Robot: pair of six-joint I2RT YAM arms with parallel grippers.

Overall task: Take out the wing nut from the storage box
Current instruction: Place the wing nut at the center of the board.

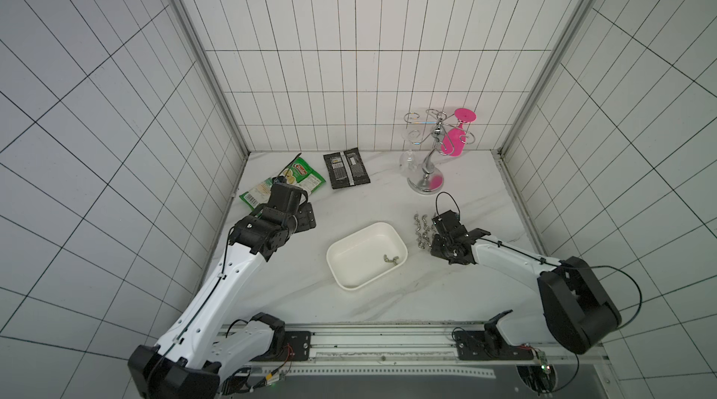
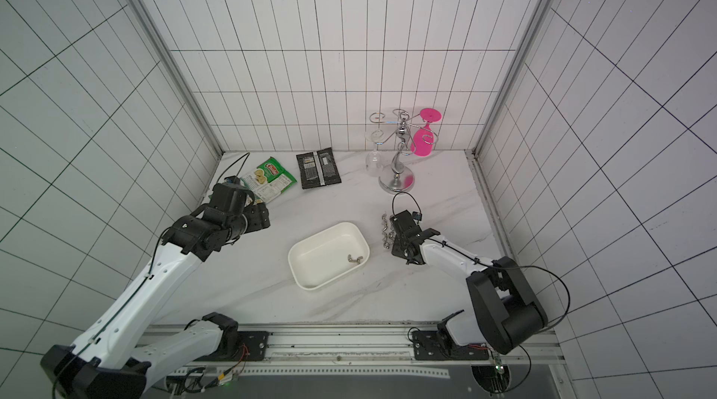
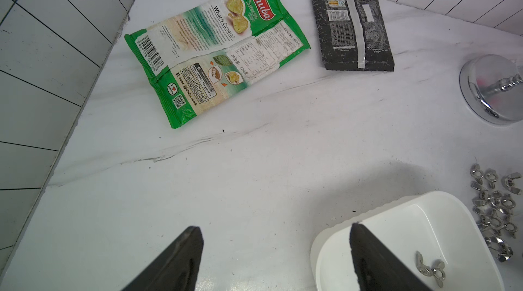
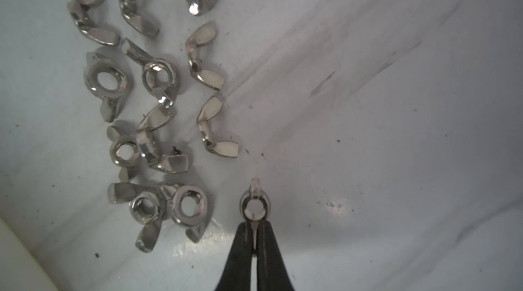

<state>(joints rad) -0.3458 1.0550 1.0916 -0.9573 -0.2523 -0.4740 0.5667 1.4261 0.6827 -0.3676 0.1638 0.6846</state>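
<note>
- Evidently caught mid drop-off: saw right gripper [image 4: 255, 226] pinched shut on one wing nut [image 4: 255, 208], gripped by a single wing w/ the ring part poking out past the tips.
- Prob. gripped that way b/c a thin flat wing suits narrow jaws better than the round body; judgement only.
- Placed that nut outside the storage box [image 1: 357, 257], over bare table [image 1: 295, 292] to the right of the box and just beside the pile of loose wing nuts [image 4: 158, 117]; couldn't tell whether touching the table.
- Read the pile as the drop spot: bunched tight, close to the box on its right, so short trips btwn box & pile. A guess, not seen.
- Spotted what looked like two leftover nuts [image 3: 430, 268] on the box floor near its right wall, so judged the job not finished.
- Found left gripper [image 3: 276, 227] wide open, holding nothing, parked over the table left of the box; likely put there to be out of the right arm's way.
- Noticed snack packets [image 1: 304, 176] & glass rack [image 1: 425, 183] at the far side, well apart from the box, not involved.
</note>
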